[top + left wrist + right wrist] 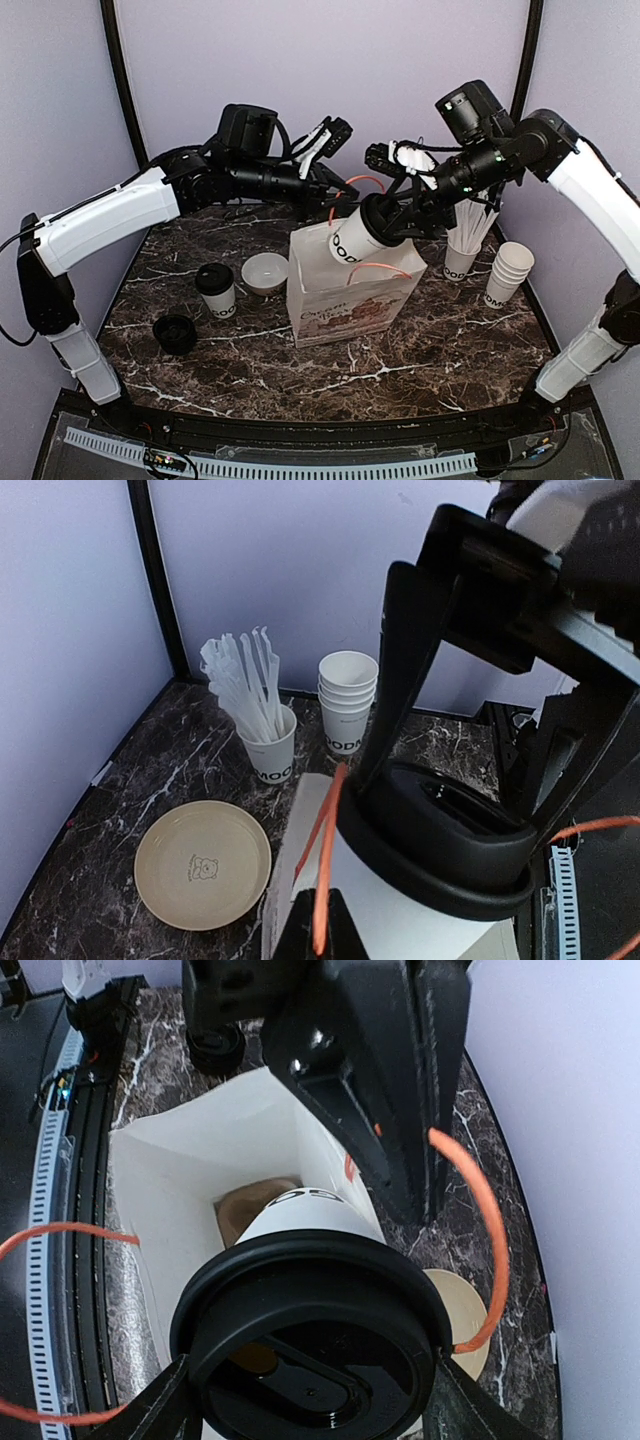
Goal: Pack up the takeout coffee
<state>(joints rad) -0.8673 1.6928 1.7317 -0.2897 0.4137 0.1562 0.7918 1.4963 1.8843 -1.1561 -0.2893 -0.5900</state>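
One takeout cup, white with a black lid and black lettering near its base, hangs tilted, base lowest, over the open mouth of the paper bag, gripped near its lid by the right hand. Only the right wrist view looks past the lid into the bag's white interior. The left hand is pinched closed on the bag's orange handle. Only the top view shows the second takeout cup, upright on the surface left of the bag, well apart from both hands.

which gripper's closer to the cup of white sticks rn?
Right. Right gripper, holding the lidded cup over the bag, is beside the stick cup; left gripper pinches the orange handle, farther off.
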